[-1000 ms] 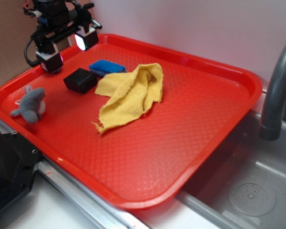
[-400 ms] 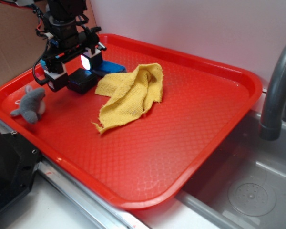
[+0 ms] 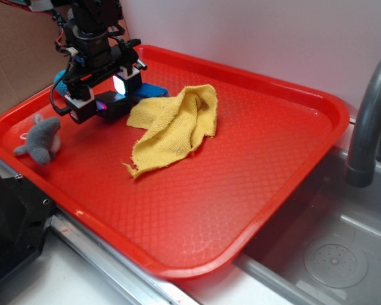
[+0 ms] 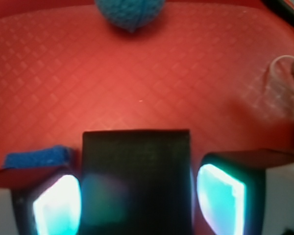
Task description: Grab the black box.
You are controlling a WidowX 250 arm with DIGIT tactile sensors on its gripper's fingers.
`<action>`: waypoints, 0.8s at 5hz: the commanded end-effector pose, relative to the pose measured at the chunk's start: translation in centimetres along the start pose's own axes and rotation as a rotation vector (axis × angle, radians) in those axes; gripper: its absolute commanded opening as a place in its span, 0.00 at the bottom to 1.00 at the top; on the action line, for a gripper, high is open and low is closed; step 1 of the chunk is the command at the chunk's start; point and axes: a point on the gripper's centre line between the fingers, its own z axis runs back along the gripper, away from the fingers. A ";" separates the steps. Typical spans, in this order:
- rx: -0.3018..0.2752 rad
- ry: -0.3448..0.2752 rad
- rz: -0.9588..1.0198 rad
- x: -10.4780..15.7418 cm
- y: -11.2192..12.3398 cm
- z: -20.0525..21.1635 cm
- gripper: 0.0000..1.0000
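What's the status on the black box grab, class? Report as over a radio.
Gripper open, fingers either side of the black box. Box on the red tray, not yet clamped. Blue sponge beside one finger; nothing between.

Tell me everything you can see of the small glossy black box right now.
The small glossy black rectangular box lies flat on the red plastic tray, near its back left corner. It looks hard and smooth, with sharp edges and a faintly textured top catching the fingers' glow. It sits between the open gripper's two lit fingers, small gaps showing either side. The flat blue sponge lies just beside it.
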 end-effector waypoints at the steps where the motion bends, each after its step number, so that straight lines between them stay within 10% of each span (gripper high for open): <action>1: -0.004 0.002 -0.010 -0.2 1.0 -0.2 1.00; 4: 0.029 0.039 -0.016 -0.2 1.3 -0.7 1.00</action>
